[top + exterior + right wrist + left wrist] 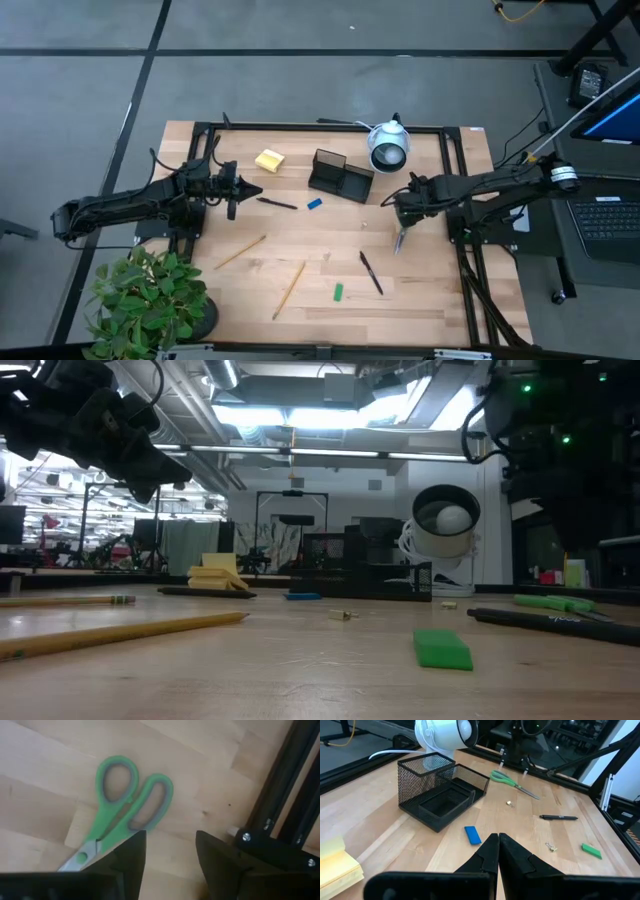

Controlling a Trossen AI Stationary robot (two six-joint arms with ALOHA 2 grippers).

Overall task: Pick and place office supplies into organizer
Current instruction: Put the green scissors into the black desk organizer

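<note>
Currently the organizer (pixel 340 176) sits at the back-middle of the table (pixel 320 290), black mesh, taller section plus a lower tray; nothing visible inside it from the left wrist view. White round lamp (pixel 388 147) is just beside it toward the right.

Supplies are all on the tabletop:
- sticky-note pad (pixel 269 160) left of the organizer, near the back
- blue piece (pixel 314 203) just in front of the organizer
- one pen (pixel 277 203) left of the blue piece, close to the left arm's fingertips
- second pen (pixel 371 272) front-right of centre
- green piece (pixel 338 292) near that pen, toward the front
- two pencils (pixel 240 251) and (pixel 289 289), front-left, lying at angles, apart from each other
- scissors (pixel 119 815) on the right side, flat on the wood, green handles

Right gripper (pixel 170 852) hangs directly over the scissors, fingers spread apart, nothing held; one finger overlaps the blade end in the right wrist view, its tip overlaps the edge of the nearer handle.

Left gripper (pixel 498 854) is at the left side of the table, raised off the surface, fingers pressed together, nothing between them, pointing toward the organizer.

Potted plant (pixel 150 305) at the front-left corner.
</note>
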